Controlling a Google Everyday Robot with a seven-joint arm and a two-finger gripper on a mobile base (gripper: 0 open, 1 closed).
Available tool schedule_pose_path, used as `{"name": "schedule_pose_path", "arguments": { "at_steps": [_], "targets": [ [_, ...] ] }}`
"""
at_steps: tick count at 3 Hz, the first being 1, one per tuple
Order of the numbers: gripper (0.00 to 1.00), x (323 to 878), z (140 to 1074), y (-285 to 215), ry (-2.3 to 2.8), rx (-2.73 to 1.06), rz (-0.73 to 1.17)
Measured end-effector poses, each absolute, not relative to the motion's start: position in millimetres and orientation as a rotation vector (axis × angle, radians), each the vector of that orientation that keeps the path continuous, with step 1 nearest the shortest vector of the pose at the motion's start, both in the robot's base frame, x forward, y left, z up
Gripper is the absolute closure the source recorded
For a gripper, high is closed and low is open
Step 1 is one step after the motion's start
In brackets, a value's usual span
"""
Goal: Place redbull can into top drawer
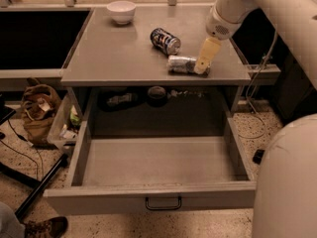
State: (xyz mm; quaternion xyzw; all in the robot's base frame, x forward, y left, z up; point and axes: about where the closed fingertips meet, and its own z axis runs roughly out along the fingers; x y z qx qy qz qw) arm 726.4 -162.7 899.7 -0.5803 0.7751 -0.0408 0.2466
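Observation:
The redbull can, slim and silvery-grey, lies on its side on the tabletop near the right front edge. My gripper reaches down from the upper right and sits at the can's right end, hiding that end. The top drawer is pulled wide open below the table, with a few objects at its back. Its flat front panel carries a small dark handle.
A shorter dark blue can lies on the tabletop just behind the redbull can. A white bowl stands at the back left. A brown bag and cables lie on the floor at left. The robot's body fills the lower right.

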Motion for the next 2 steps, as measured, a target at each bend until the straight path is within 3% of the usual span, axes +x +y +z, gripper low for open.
{"name": "schedule_pose_path", "arguments": {
  "at_steps": [2],
  "targets": [
    [0.0, 742.5, 867.8, -123.3, 2.087, -1.662, -0.033]
  ]
}}
